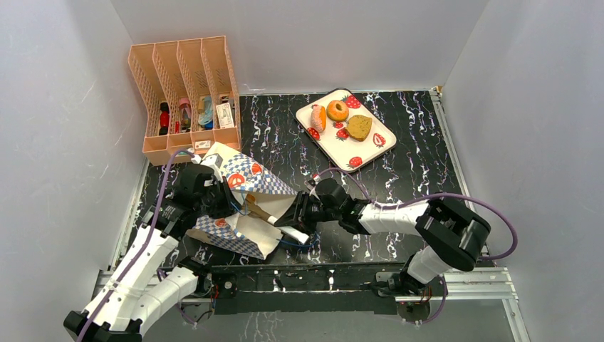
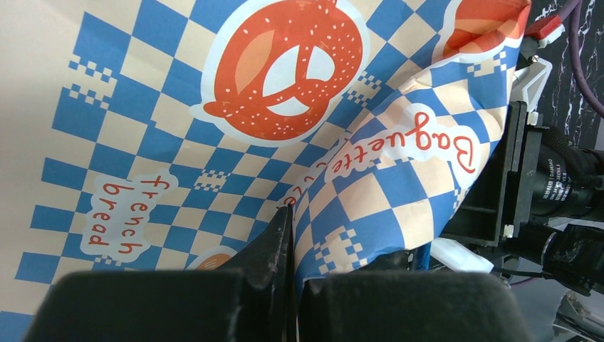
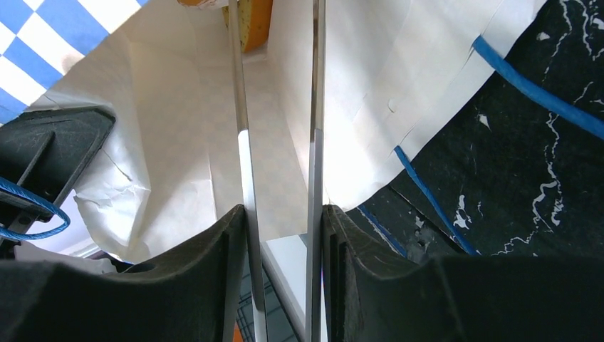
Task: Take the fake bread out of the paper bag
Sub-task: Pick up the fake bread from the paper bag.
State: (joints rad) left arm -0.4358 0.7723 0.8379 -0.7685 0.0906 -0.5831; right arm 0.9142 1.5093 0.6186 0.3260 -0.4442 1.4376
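**Desk:** What do we say of the two tools?

**Field:** The left tool point(image 2: 288, 239) is pinched together on a fold of the cream paper bag point(image 2: 178, 142) with its blue-and-white chequered band. That pins the bag where it lies on its side on the black marbled tabletop point(image 1: 413, 178). The right tool point(image 3: 279, 178) reaches into the bag's mouth, its long metal blades point(image 3: 242, 142) apart.

**Desk:** And the bread?

**Field:** One yellow-orange toy bread piece point(image 3: 251, 20) sits deep in the bag, between the blade ends; we cannot tell whether they touch it. An orange ring donut point(image 1: 337, 110), a brown toast slice point(image 1: 359, 127) and a pinkish roll point(image 1: 318, 117) lie on the strawberry-print tray point(image 1: 329, 144), well apart from the bag.

**Desk:** What could go wrong?

**Field:** We judge the blades may nudge the piece deeper, or close on the thin paper wall and tear it. If the pinch slips, the bag could come away with the bread. The blue cord handle point(image 3: 527, 85) beside the mouth could snag.
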